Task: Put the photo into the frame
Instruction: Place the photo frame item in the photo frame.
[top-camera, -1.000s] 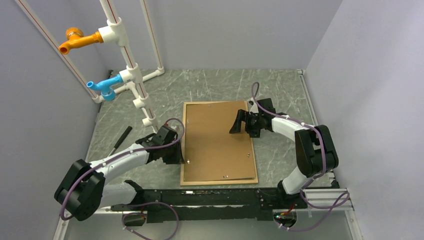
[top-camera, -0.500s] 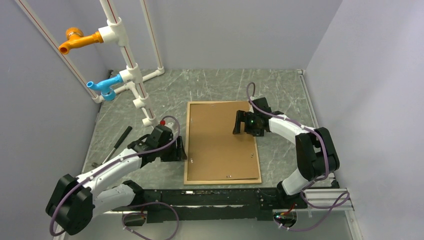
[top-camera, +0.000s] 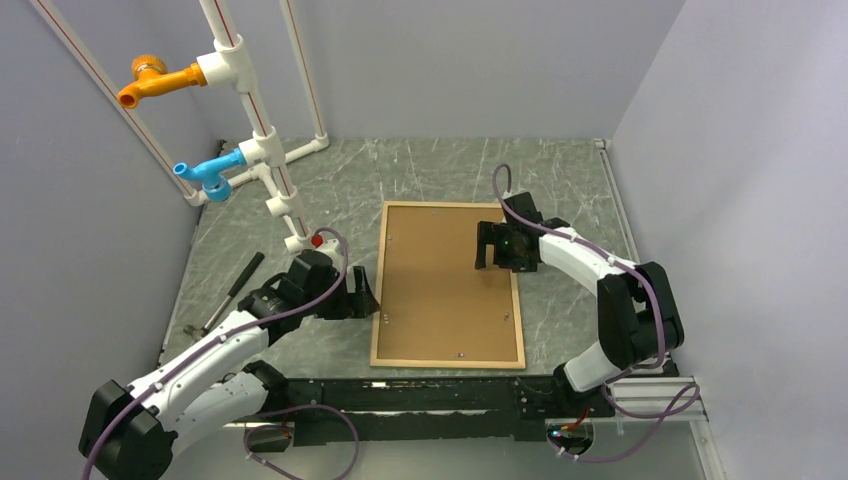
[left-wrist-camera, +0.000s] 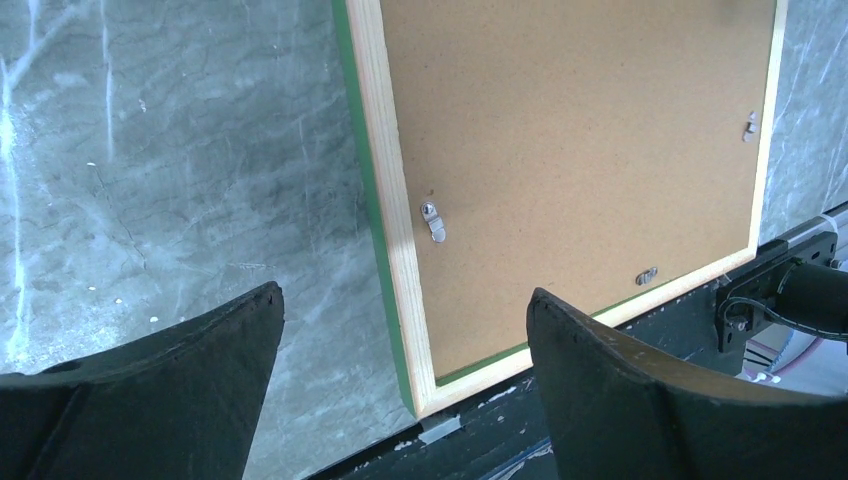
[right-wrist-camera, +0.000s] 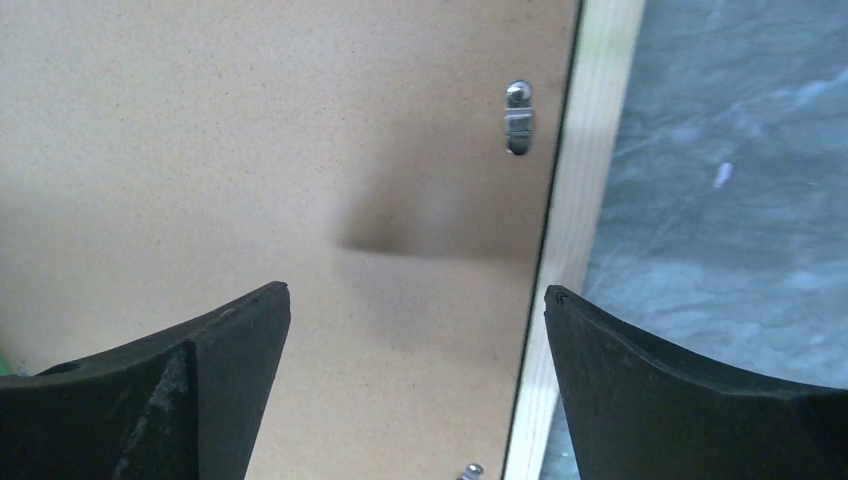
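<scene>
Presently right gripper, jaws apart, hangs above board; frame right rail lies just at its 3 o'clock. At left rail, left gripper is also apart. Frame lies flat, back up, long axis 12 to 6. Photo unseen.

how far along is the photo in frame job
Done: the brown backing board sits inside the frame, which lies back-up. No photo is visible, so whether it is under the board cannot be told. In hand: nothing; the left claw and right claw are open above the frame's left and right edges. Left: probably securing the metal clips.
</scene>
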